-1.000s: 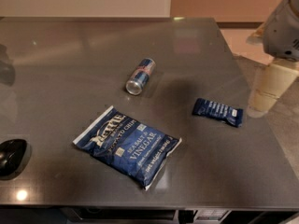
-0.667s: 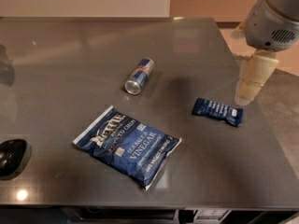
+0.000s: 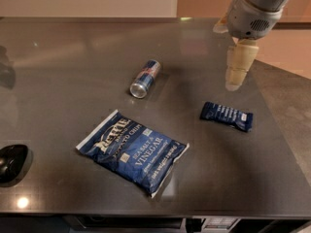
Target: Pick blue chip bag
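The blue chip bag (image 3: 132,151) lies flat on the dark grey table (image 3: 73,72), near the front, left of centre. It is navy with white edges and white "Sea Salt & Vinegar" lettering. My gripper (image 3: 234,81) hangs from the grey arm at the upper right, above the table. It is well to the right of and behind the bag, not touching it, and holds nothing that I can see.
A blue-and-silver drink can (image 3: 145,78) lies on its side behind the bag. A small dark-blue bar wrapper (image 3: 227,116) lies just below the gripper. A black round object (image 3: 11,162) sits at the front left edge. The table's right edge runs diagonally past the gripper.
The gripper has moved left and farther back over the table, from beyond the right edge to above the bar wrapper. The bag, can and wrapper have not moved.
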Available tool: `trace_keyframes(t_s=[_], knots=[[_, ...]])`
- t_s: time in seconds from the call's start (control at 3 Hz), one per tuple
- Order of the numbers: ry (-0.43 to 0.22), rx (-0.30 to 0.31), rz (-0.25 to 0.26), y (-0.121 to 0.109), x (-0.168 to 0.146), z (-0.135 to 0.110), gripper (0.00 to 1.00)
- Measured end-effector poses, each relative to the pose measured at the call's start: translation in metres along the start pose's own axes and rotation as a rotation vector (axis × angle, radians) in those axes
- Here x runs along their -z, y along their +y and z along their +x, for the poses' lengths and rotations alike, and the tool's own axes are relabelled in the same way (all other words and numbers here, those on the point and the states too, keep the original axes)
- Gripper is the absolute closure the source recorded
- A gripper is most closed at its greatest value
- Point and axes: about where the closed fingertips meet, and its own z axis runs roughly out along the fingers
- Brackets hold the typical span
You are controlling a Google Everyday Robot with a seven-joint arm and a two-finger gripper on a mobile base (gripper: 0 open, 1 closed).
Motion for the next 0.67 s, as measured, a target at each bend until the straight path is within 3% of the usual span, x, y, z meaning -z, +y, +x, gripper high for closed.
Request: trace_keyframes(t_s=[0.67], knots=[[-0.082, 0.183, -0.021, -0.039, -0.035, -0.051, 0.0]])
